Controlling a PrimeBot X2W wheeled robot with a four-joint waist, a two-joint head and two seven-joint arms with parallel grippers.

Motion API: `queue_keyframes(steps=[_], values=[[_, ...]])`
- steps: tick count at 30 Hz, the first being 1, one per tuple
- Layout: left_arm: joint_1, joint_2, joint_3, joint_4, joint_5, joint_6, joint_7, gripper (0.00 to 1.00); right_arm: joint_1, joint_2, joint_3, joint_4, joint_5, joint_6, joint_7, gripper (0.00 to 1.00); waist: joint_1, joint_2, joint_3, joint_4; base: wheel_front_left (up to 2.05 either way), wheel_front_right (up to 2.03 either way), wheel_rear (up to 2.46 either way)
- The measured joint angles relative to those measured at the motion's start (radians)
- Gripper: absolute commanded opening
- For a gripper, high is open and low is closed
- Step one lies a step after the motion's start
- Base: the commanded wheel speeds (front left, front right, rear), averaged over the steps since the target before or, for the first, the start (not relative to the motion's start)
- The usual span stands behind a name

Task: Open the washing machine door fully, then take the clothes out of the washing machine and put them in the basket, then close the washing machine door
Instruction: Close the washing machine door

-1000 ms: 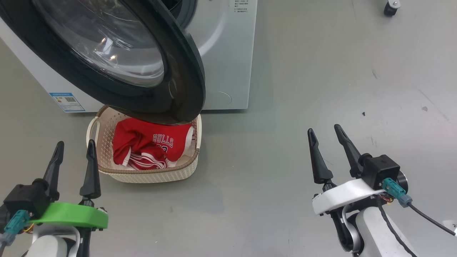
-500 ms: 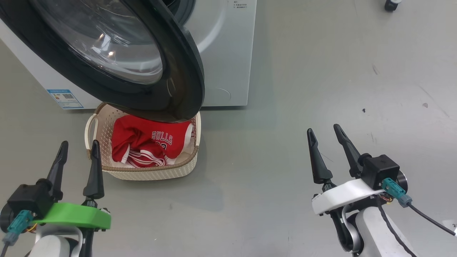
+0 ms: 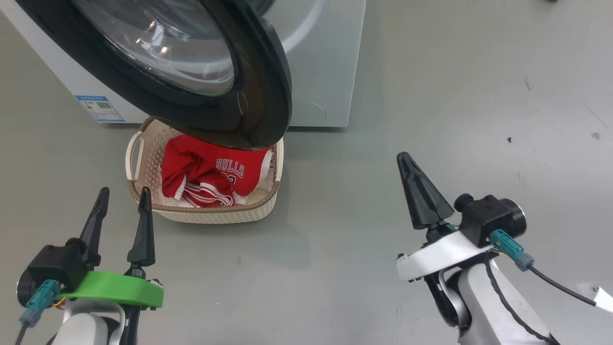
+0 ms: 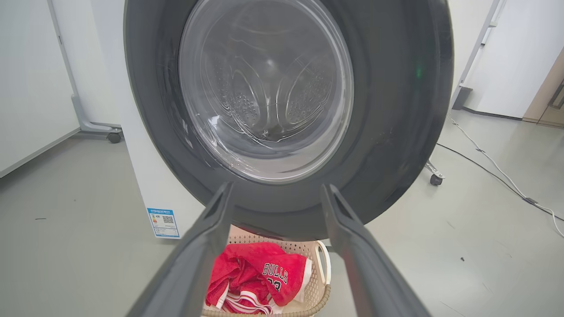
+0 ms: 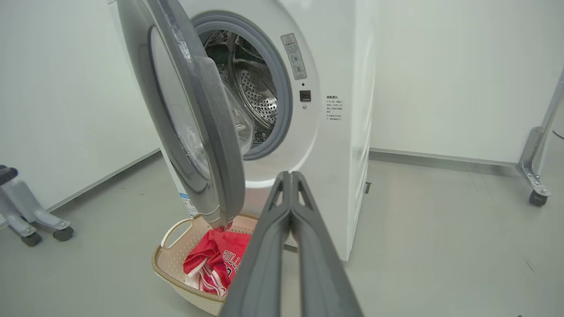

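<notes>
The washing machine stands with its black-rimmed door swung open over the basket. The red "BULLS" clothes lie in the cream basket on the floor. The steel drum looks bare inside. My left gripper is open, low at the left, just short of the basket. To the right, my right gripper is shut on nothing, its fingers pressed together above the floor.
Grey floor spreads to the right of the machine. A wheeled frame leg stands at the right wall, another castor base at the left. A cable runs across the floor.
My right gripper's fingers have shut together; they stood apart before. The head camera has shifted, so the whole scene sits a little differently.
</notes>
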Motion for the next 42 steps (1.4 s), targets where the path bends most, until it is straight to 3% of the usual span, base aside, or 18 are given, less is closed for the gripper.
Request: queue_keyframes(steps=[9, 23, 42], values=[[-0.053, -0.034, -0.034, -0.002, 0.007, -0.009, 0.0, 1.0, -0.171, -0.037, 0.177, 0.015, -0.099, 0.017, 0.02, 0.0, 0.0, 0.0, 0.064, 0.065, 0.0, 0.0, 0.0], [-0.109, -0.067, -0.049, 0.003, 0.003, -0.017, 0.0, 1.0, -0.357, -0.067, 0.258, 0.065, -0.109, 0.017, 0.07, 0.0, 0.0, 0.0, 0.154, 0.178, 0.0, 0.0, 0.0], [-0.171, -0.09, -0.039, 0.011, -0.002, -0.018, 0.0, 1.0, -0.544, -0.126, 0.169, 0.151, -0.055, 0.022, 0.079, 0.0, 0.0, 0.0, 0.291, 0.298, 0.0, 0.0, 0.0]])
